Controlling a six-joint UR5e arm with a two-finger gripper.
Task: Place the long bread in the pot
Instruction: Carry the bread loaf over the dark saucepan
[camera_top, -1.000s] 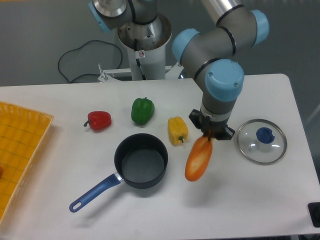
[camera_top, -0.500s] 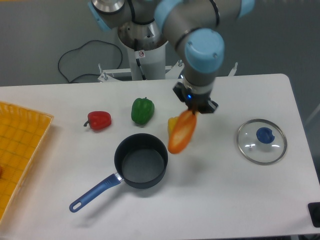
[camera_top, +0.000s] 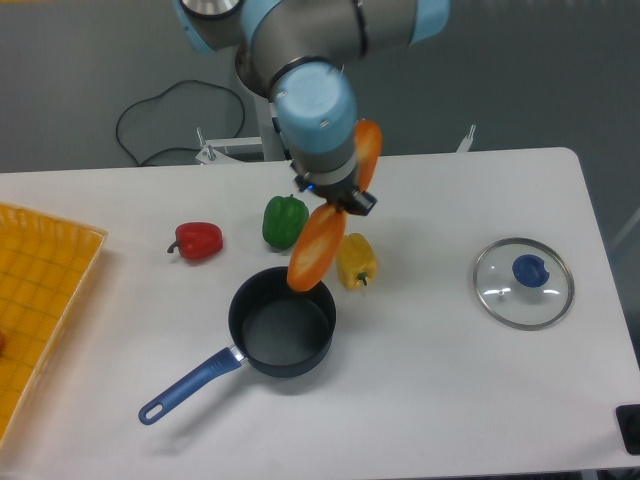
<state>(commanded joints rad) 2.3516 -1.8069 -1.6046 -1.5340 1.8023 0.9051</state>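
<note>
The gripper (camera_top: 335, 198) is clamped around the middle of the long bread (camera_top: 316, 248), which hangs tilted in the air, its lower end over the back rim of the pot (camera_top: 282, 322). The fingers are mostly hidden, so the exact grip is hard to see. The pot stands on the white table (camera_top: 450, 380), with a yellow pepper (camera_top: 355, 260) just beside it and a green pepper (camera_top: 284, 220) behind.

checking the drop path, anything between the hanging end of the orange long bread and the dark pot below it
Nothing. In the camera view the orange-golden long bread hangs from the hand over the dark-navy pot's far rim, with only air between.
</note>
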